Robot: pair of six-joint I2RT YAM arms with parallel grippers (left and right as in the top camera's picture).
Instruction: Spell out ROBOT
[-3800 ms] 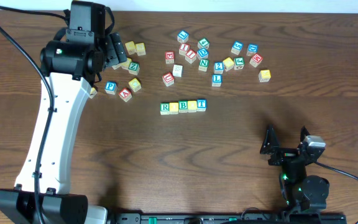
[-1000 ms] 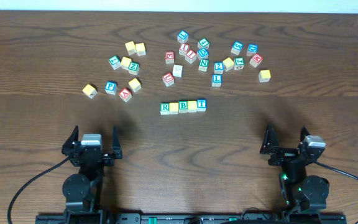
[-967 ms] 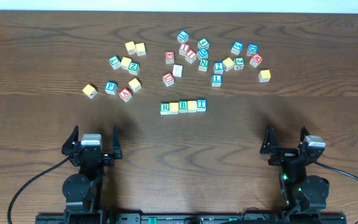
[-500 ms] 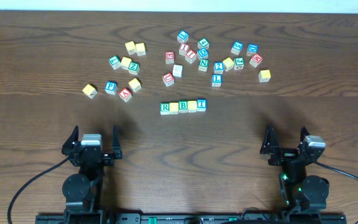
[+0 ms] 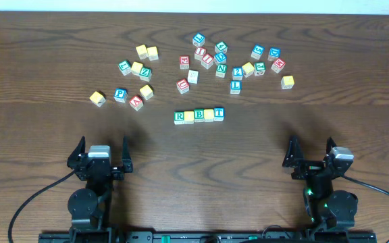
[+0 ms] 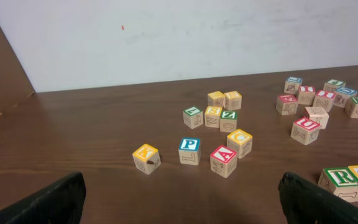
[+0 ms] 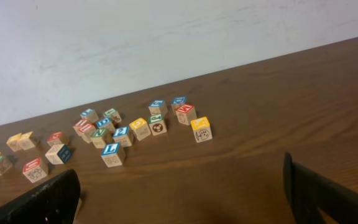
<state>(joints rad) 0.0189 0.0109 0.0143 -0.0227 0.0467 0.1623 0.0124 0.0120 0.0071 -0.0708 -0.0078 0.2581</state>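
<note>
A row of five letter blocks (image 5: 199, 115) lies at the table's middle: green R, yellow, green B, yellow, blue T. Its left end, with the R and a yellow O, shows at the right edge of the left wrist view (image 6: 352, 180). Loose letter blocks lie behind it in a left cluster (image 5: 135, 74) and a right cluster (image 5: 231, 61). My left gripper (image 5: 100, 156) is open and empty at the near left. My right gripper (image 5: 311, 155) is open and empty at the near right. Both are well short of the blocks.
The left wrist view shows the blue P block (image 6: 189, 150), red A block (image 6: 223, 160) and a yellow block (image 6: 146, 158) nearest. The right wrist view shows a blue L block (image 7: 112, 154) and a lone yellow block (image 7: 201, 129). A white wall stands behind the table.
The left arm has drawn back from the far-left block cluster to its rest place at the near left. In the last second nothing has moved.
</note>
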